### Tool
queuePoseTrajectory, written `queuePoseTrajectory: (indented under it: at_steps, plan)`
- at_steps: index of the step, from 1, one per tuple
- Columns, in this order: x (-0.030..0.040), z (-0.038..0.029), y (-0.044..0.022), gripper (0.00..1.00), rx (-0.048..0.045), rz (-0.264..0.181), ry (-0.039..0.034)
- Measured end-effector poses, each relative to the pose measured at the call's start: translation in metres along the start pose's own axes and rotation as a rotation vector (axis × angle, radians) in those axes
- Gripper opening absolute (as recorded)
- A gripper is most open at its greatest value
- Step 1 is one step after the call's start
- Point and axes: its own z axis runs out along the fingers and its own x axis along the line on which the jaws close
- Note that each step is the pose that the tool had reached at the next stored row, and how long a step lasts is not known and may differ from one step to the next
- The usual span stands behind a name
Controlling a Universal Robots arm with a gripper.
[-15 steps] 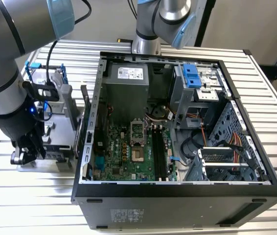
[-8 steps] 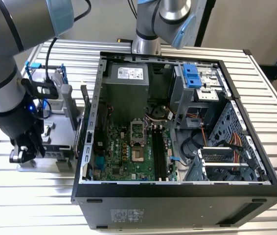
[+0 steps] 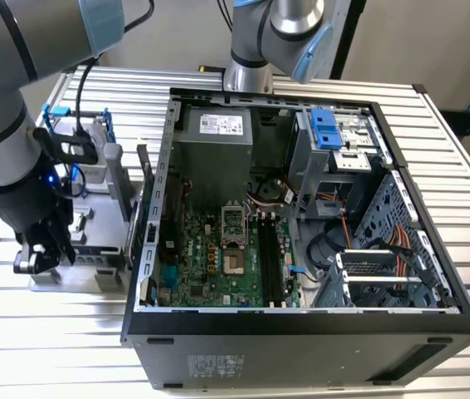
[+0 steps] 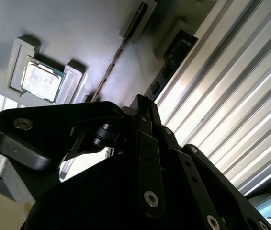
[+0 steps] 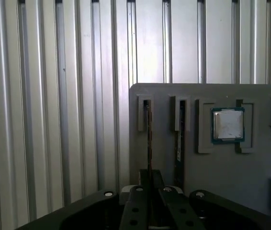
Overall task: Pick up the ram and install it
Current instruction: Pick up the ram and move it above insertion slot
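You've a ribbed metal counter (image 3: 52,349) before a plain beige wall (image 3: 181,37), bright light glinting off its slats

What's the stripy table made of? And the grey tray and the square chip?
The table looks like bare aluminium: ribbed slats with bright glints. The grey tray seems matte plastic, dull and even. The chip has a lid like satin metal, pale and smooth.

Open black metal PC case (image 3: 301,349) on ribbed aluminium table (image 3: 44,332).
Inside case: green motherboard (image 3: 218,266), grey PSU box (image 3: 214,141), blue drive latch (image 3: 325,129). Beside case, exterior view's left: grey plastic tray (image 5: 250,187) w/ square silver CPU chip (image 5: 228,125).
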Motion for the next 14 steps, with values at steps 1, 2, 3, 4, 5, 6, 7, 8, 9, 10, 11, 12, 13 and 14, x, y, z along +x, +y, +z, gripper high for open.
queuePoseTrajectory:
  at_steps: [1, 2, 3, 4, 5, 6, 7, 8, 9, 10, 11, 12, 13, 14]
  plan:
    - [0.0000, -0.0008, 0.0000, 0.00, 0.0000, 0.000, 0.0000]
    - [0.0000, -0.0015, 0.0000, 0.00, 0.0000, 0.000, 0.0000]
    - [-0.0001, -0.0022, 0.0001, 0.00, 0.0000, 0.000, 0.0000]
    - [-0.0001, -0.0029, 0.0001, 0.00, 0.0000, 0.000, 0.0000]
    - [-0.0001, -0.0036, 0.0000, 0.00, 0.0000, 0.000, 0.0000]
    - [-0.0001, -0.0042, 0.0001, 0.00, 0.0001, 0.000, 0.0000]
    - [-0.0001, -0.0050, 0.0001, 0.00, -0.0001, 0.000, 0.0000]
    - [-0.0002, -0.0056, 0.0001, 0.00, 0.0001, 0.000, -0.0001]
    - [-0.0002, -0.0063, 0.0001, 0.00, 0.0000, 0.000, 0.0000]
    - [-0.0002, -0.0069, 0.0001, 0.00, 0.0000, 0.000, 0.0000]
    - [-0.0002, -0.0076, 0.0001, 0.00, -0.0001, 0.000, 0.0001]
    - [-0.0003, -0.0081, 0.0001, 0.00, 0.0000, 0.000, 0.0000]
    - [-0.0003, -0.0087, 0.0001, 0.00, 0.0000, 0.000, 0.0000]
    - [-0.0003, -0.0093, 0.0002, 0.00, 0.0001, 0.000, -0.0001]
